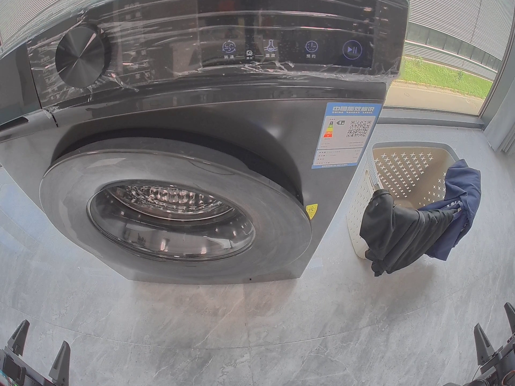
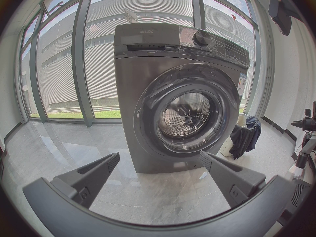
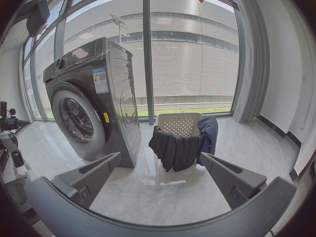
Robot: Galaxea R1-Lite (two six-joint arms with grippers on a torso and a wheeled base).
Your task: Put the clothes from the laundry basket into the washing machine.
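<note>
The washing machine (image 1: 204, 135), dark grey with clear film over its control panel, stands on a pale marbled floor (image 1: 268, 323), and its round glass door (image 1: 177, 210) is shut flat against the front, the steel drum showing through the pane. A dial (image 1: 80, 56) sits at the panel's left end and a blue-edged label (image 1: 346, 135) is stuck near the machine's upper right front corner. Just beside the machine's right flank stands the white perforated laundry basket (image 1: 413, 170). A black garment (image 1: 399, 231) is draped over the basket's front rim on the side nearer the machine, most of it hanging down the outside wall. A blue garment (image 1: 461, 199) hangs over the rim on the side farther from the machine and touches the black one. A tall window (image 3: 194, 50) runs behind both machine and basket. The left gripper (image 2: 158, 155) hangs low in front of the machine, well apart from the door, its fingers spread wide with nothing between them. The right gripper (image 3: 160, 155) hangs farther to the machine's right, facing the basket and well apart from it, also spread wide and empty.
</note>
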